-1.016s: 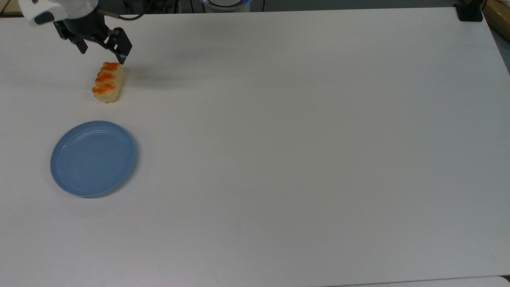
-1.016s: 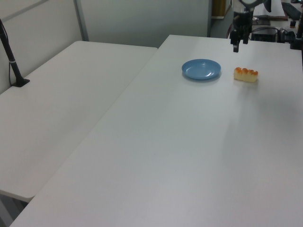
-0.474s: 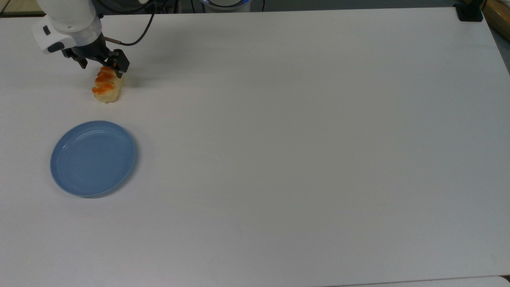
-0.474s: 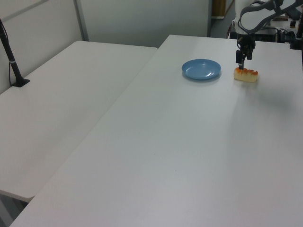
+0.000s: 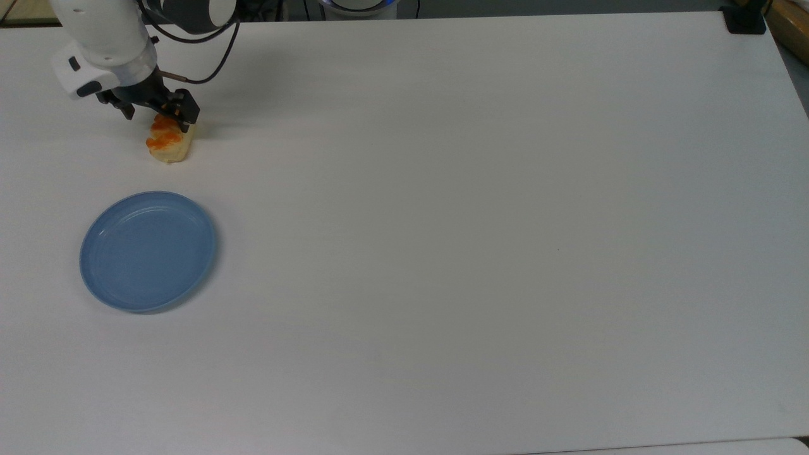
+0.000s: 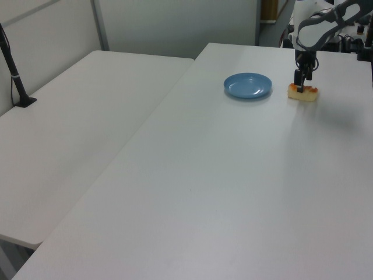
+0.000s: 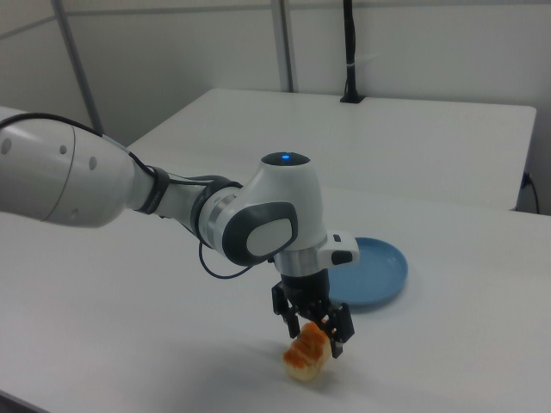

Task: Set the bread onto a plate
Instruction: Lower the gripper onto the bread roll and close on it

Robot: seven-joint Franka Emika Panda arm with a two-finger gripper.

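**Pale roll between my fingers, not yet pinched**

Blue plate [image 5: 148, 251] sits bare, well apart from the bread [image 5: 169, 141], toward the top view's bottom. My gripper [image 5: 155, 115] is spread, straddling the bread's far end on the white table [image 5: 474, 221]. I judge I should centre over the roll's middle, lower fully, then close gently before lifting.

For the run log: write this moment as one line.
gripper: open, straddling bread | bread: on table | plate: empty | phase: pre-grasp

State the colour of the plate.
Light blue plate, seen best in the top view.
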